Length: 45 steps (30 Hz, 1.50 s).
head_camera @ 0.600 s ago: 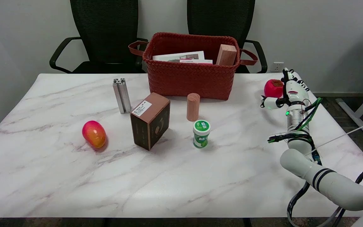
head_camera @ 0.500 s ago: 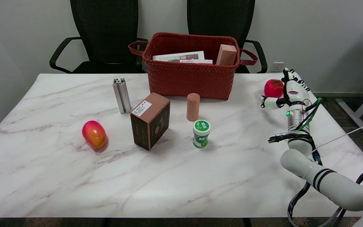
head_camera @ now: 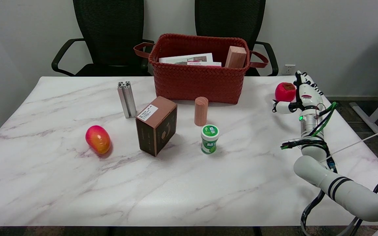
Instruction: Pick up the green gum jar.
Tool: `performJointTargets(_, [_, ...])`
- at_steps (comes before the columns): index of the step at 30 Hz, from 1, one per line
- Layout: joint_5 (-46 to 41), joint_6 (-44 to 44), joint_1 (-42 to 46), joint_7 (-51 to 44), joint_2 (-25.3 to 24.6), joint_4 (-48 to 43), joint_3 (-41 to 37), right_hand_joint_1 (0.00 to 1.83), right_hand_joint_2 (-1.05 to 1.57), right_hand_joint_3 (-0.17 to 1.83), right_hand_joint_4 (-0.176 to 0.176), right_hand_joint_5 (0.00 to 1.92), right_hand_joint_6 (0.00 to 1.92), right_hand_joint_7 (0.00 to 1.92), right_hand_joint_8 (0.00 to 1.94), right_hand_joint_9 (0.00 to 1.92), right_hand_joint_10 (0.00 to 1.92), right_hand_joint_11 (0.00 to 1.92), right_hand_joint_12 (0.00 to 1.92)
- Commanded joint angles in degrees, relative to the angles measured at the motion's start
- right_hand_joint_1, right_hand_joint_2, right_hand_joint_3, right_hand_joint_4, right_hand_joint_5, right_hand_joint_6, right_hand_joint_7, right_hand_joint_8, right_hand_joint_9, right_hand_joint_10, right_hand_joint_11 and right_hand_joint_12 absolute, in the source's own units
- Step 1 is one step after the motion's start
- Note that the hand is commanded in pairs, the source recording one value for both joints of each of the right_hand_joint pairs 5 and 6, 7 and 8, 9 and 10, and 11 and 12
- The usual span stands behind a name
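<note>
The white marbled surface (head_camera: 182, 183) carries everything of interest. At its far edge a red woven basket (head_camera: 198, 83) is seen, holding a wooden block (head_camera: 235, 56) and some printed cards. In front of the basket, from largest down: a brown carton (head_camera: 156, 129) standing at an angle, an upright aluminium extrusion (head_camera: 127, 99), a wooden cylinder (head_camera: 201, 110) standing on end, a red-orange mango (head_camera: 97, 139) near the left side, and a red apple (head_camera: 284, 91) near the right edge.

The green gum jar (head_camera: 209, 139) is found upright near the middle of the surface, long axis vertical, lid up, just in front of the wooden cylinder and to the right of the carton, touching neither.

The right hand (head_camera: 300, 96) is held above the right side of the surface, just beside the apple, with nothing gripped. It is viewed nearly edge-on; one digit is seen stuck out to the left, away from the rest, so the fingers are judged apart.

Key relation: the jar lies well apart from the hand, to picture-left and somewhat nearer the camera. A leftward traverse across bare surface is judged necessary, with a side approach from the jar's right, since that flank is free while the cylinder crowds the far side and the carton the left.
</note>
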<state>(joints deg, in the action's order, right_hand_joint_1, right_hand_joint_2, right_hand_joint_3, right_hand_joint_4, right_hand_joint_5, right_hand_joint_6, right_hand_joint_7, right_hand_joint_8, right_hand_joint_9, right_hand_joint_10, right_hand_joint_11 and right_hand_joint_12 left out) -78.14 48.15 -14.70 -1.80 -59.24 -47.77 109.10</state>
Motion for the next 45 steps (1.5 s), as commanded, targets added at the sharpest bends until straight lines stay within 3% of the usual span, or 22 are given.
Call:
performJointTargets(1, [-0.1, 0.5, 3.0, 0.4, 0.0, -5.5, -0.7, 1.01, 0.53, 0.6, 0.0, 0.11, 0.11, 0.35, 0.35, 0.36, 0.36, 0.24, 0.24])
performJointTargets(25, [-0.5, 11.5, 14.9, 11.5, -1.8, -23.3, 1.1, 1.01, 0.53, 0.56, 0.0, 0.1, 0.1, 0.35, 0.35, 0.38, 0.38, 0.35, 0.35])
performJointTargets(32, [-0.5, 15.0, 15.1, 19.7, -1.8, -25.8, 5.7, 1.02, 0.54, 0.55, 0.0, 0.1, 0.1, 0.36, 0.36, 0.39, 0.39, 0.37, 0.37])
performJointTargets(45, [-0.3, 15.0, 15.1, 20.4, -1.8, -30.7, 9.4, 1.01, 0.57, 0.55, 0.0, 0.11, 0.11, 0.39, 0.39, 0.42, 0.42, 0.4, 0.4])
